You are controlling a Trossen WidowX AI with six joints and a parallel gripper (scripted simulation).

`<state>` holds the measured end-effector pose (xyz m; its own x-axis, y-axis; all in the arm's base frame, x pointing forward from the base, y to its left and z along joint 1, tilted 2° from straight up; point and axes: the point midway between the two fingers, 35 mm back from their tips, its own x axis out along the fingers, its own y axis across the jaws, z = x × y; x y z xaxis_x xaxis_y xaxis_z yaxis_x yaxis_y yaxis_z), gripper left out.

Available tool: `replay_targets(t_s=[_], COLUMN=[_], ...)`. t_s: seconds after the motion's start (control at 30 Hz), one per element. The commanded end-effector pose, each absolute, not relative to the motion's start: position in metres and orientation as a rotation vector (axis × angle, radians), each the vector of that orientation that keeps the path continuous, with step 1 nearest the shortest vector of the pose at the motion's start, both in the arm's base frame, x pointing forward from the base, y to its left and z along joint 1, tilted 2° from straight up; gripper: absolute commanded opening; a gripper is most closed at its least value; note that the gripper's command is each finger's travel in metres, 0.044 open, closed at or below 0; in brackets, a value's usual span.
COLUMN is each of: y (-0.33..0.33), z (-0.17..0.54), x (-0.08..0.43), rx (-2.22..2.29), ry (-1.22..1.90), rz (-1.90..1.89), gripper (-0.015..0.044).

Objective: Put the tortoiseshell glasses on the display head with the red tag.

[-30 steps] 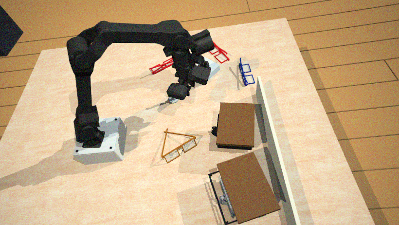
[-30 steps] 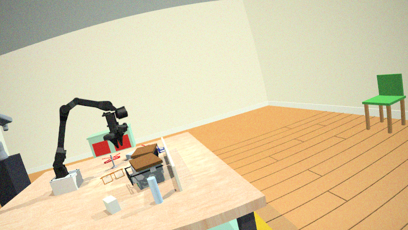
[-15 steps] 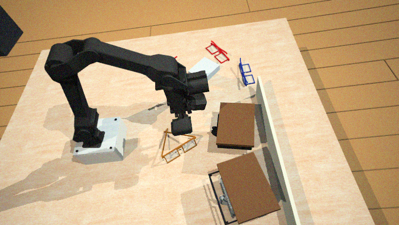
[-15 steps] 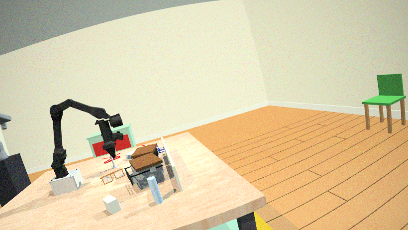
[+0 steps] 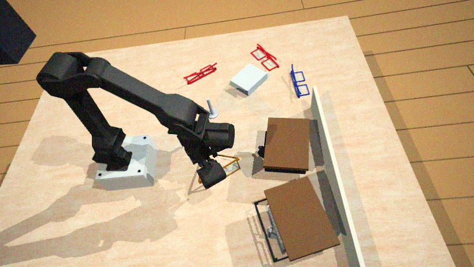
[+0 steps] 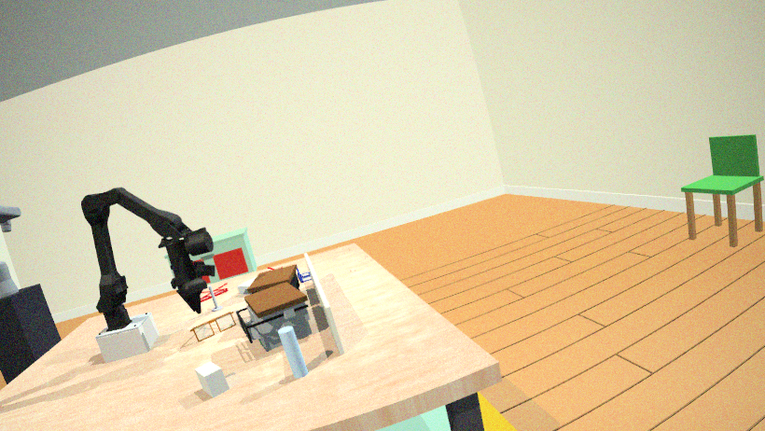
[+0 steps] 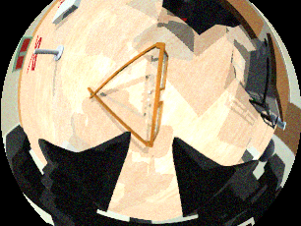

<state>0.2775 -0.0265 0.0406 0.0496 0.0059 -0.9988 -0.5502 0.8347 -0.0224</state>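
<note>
The tortoiseshell glasses (image 5: 238,159) (image 6: 213,319) (image 7: 158,93) rest on the table, temples folded inward into a triangle. My gripper (image 7: 151,138) is open and empty, low over them; one front corner shows between the fingertips in the wrist view. The top view hides the fingertips. The far head (image 5: 287,142) (image 7: 207,15) has a brown top and a dark body; a small red speck, possibly its tag, shows there in the wrist view. The near head (image 5: 298,218) (image 6: 275,299) (image 7: 258,69) has a brown top, a grey body and a black frame in front.
A pale upright panel (image 5: 334,172) stands behind both heads. A white peg (image 5: 209,107), a white box (image 5: 248,79), two red glasses (image 5: 200,73) (image 5: 265,56) and blue glasses (image 5: 298,82) are farther back. A white cube (image 6: 212,379) and a pale cylinder (image 6: 293,350) stand nearer the exterior camera.
</note>
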Motion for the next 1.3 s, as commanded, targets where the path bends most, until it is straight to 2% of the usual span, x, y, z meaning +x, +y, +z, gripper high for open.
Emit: replay_targets(t_s=[0.0, 0.1, 1.27], y=[-0.028, -0.028, -0.032], z=[0.039, 0.039, -0.001], x=[0.274, 0.274, 0.279], rx=[-0.475, -0.475, -0.475], ry=[1.465, 1.465, 1.465], rz=[0.471, 0.471, 0.471], gripper=[0.02, 0.0121, 0.012])
